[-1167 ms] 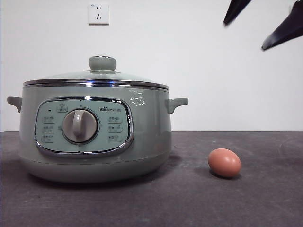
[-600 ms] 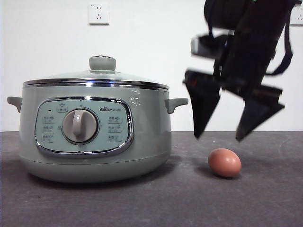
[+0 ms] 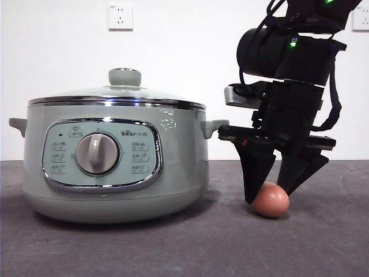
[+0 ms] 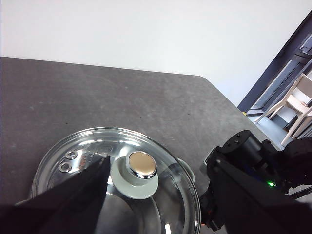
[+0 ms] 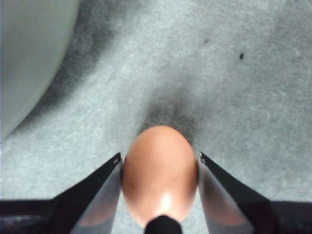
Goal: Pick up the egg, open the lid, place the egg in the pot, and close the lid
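The small reddish-brown oval egg [image 3: 271,199] lies on the dark grey table [image 3: 173,248], to the right of the big round pale green cooking pot [image 3: 115,167]. The right gripper [image 3: 277,193] is down at the egg, with 1 black jaw on each side of it. In the right wrist view the egg [image 5: 159,180] sits between the 2 jaws, which stand very close to its sides. They are open just about as wide as the egg, and it is hard to tell if they touch it. The egg still rests on the table. A dark part of the gripper hides the near end of the egg in that view.

The round glass lid [image 3: 115,95] with its shiny rim and pale green knob [image 3: 124,77] is on the pot. The left gripper hangs above the lid [image 4: 122,195]. 2 dark jaws show in the left wrist view, but I cannot tell how far open the gripper is. The lid is cut off at the picture's edge there.

A white wall socket [image 3: 120,17] is on the far wall.
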